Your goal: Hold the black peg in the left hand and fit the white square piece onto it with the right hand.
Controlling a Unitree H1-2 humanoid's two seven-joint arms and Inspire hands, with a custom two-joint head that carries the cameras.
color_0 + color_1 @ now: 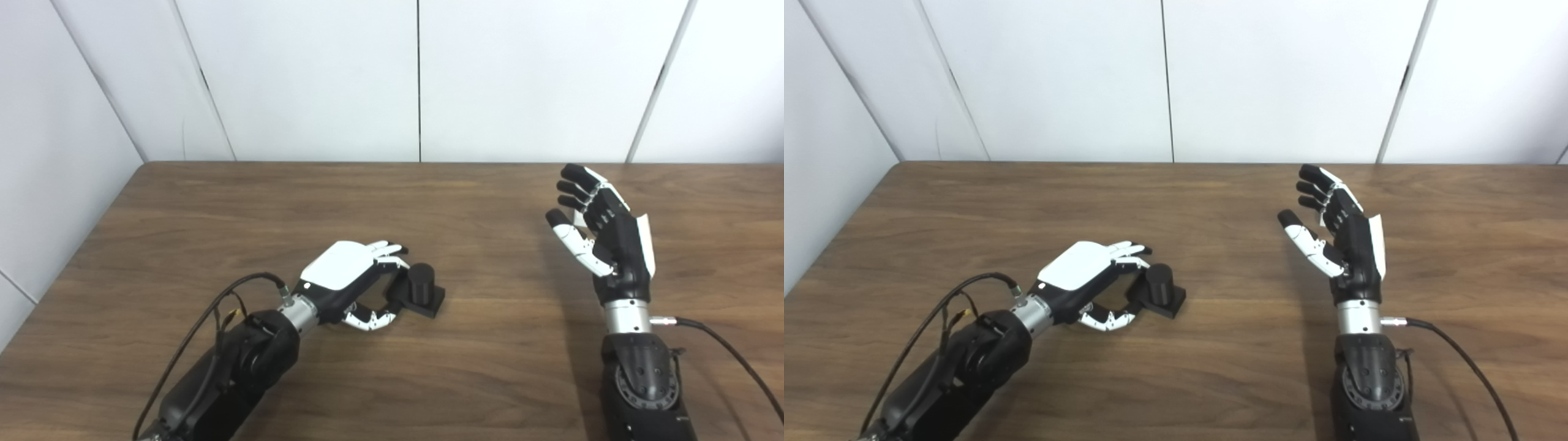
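The left arm comes in low from the bottom-left corner, a thin black cable looping over its forearm (208, 367). At its end the left hand (346, 278) lies close to the wooden table (478, 380), its white back turned upward and its fingers (386, 248) stretched out toward the right. The thumb (370, 320) curls underneath and forward. The hand is partly open, shaped like a loose cup, and the black peg (421, 283) sits just at its fingertips. The peg is a short upright cylinder on a flat square black base (432, 302), and the base rests on the table. The fingers reach the near-left side of the peg and the thumb tip comes up to the edge of the base; whether they actually press on it or only lie alongside cannot be told from these views. The peg is not lifted.

Well to the right of the peg, across a stretch of bare tabletop, the right arm rises from the bottom edge with its own cable (729, 349) trailing off to the right. The right hand (603, 236) stands upright above the table, palm facing left toward the other hand, fingers spread and slightly bent, thumb held apart. It holds nothing.
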